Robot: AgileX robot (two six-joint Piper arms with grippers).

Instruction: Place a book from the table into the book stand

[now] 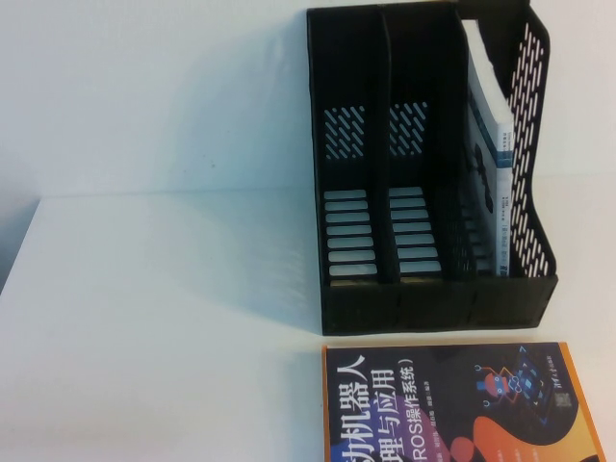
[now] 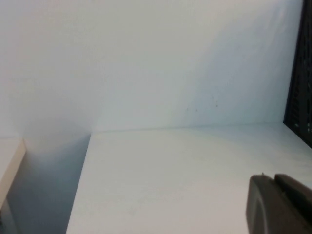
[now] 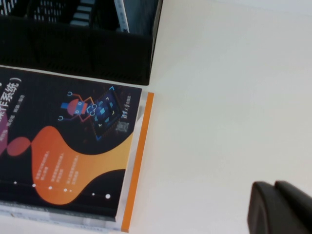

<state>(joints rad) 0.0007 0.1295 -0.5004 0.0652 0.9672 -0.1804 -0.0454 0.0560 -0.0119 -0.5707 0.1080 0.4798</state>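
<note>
The white-covered book (image 1: 486, 144) stands leaning in the right compartment of the black book stand (image 1: 356, 289) at the back of the white table (image 1: 144, 308). Its edge shows in the right wrist view (image 3: 122, 13), inside the stand (image 3: 73, 53). My left gripper (image 2: 274, 179) is shut and empty over bare table to the left of the stand (image 2: 302, 73). My right gripper (image 3: 274, 185) is shut and empty over bare table to the right of the dark navy book. Neither gripper shows in the high view.
A dark navy book with orange shapes (image 1: 452, 404) lies flat on the table just in front of the stand, also in the right wrist view (image 3: 63, 146). The stand's left and middle compartments hold nothing. The table's left edge (image 1: 19, 250) drops off.
</note>
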